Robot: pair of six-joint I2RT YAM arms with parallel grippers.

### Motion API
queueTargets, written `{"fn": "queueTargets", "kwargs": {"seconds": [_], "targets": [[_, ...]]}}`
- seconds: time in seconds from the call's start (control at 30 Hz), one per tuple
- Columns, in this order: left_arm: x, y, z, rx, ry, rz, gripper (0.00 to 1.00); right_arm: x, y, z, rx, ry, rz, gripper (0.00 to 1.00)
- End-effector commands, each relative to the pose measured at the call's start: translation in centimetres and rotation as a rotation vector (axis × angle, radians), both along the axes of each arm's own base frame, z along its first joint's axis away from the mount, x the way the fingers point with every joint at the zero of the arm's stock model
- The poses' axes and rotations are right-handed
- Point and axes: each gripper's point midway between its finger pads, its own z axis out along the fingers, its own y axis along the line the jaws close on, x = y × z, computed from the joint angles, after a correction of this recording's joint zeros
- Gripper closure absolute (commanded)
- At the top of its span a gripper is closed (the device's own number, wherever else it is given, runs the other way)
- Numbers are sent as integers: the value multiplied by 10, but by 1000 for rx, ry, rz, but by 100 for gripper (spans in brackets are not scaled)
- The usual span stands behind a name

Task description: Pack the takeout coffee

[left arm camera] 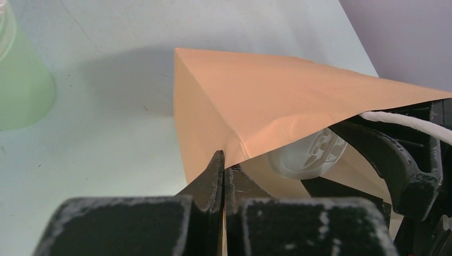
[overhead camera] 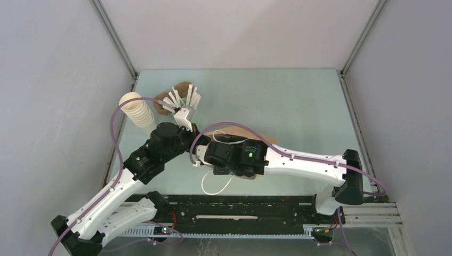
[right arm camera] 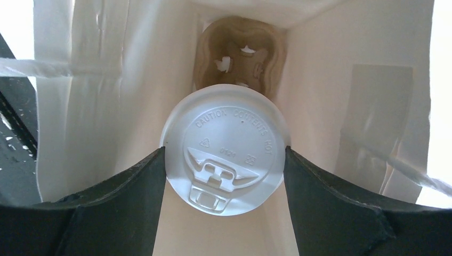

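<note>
The takeout coffee [right arm camera: 226, 149], a cup under a round white lid, sits inside the open brown paper bag [right arm camera: 330, 85], held between my right gripper's [right arm camera: 224, 154] two black fingers. The fingers touch the lid's rim on both sides. A brown cardboard cup carrier [right arm camera: 240, 58] lies at the bag's bottom beyond the cup. In the left wrist view my left gripper [left arm camera: 224, 166] is shut on the edge of the bag [left arm camera: 266, 96] at its mouth. The lid [left arm camera: 309, 154] shows inside the opening. From above, the bag [overhead camera: 266, 140] is mostly hidden under my right wrist.
A tall stack of cream cups [overhead camera: 137, 112] and a pale green cup of white sticks [overhead camera: 181, 98] stand at the back left; the green cup also shows in the left wrist view [left arm camera: 21, 80]. The bag's white handle loop [overhead camera: 216, 186] lies near the front rail.
</note>
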Motion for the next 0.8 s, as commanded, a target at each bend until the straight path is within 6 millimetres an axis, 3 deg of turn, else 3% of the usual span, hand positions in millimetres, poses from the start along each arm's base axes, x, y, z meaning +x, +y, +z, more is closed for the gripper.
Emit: {"fn": "queueTargets", "kwargs": {"seconds": [0.0,0.17,0.33,0.47,0.63,0.77], "targets": [[-8,-8,17,-76,-10,-35,100,21,9,5,-5,-56,15,40],[-9,-10,20,-81,-18,-44,100,24,-16,-10,-73,-50,20,40],[-8,-12,23,-76,-31,-50,100,21,-30,-4,-83,-50,10,40],[-5,-19,25,-68,-31,-63,100,9,-27,-5,-80,-10,51,40],[-1,-26,28,-55,-28,-72,100,-7,-6,1,-11,83,144,40],[3,-25,36,-51,-40,-55,100,-15,-14,-3,37,168,143,41]]}}
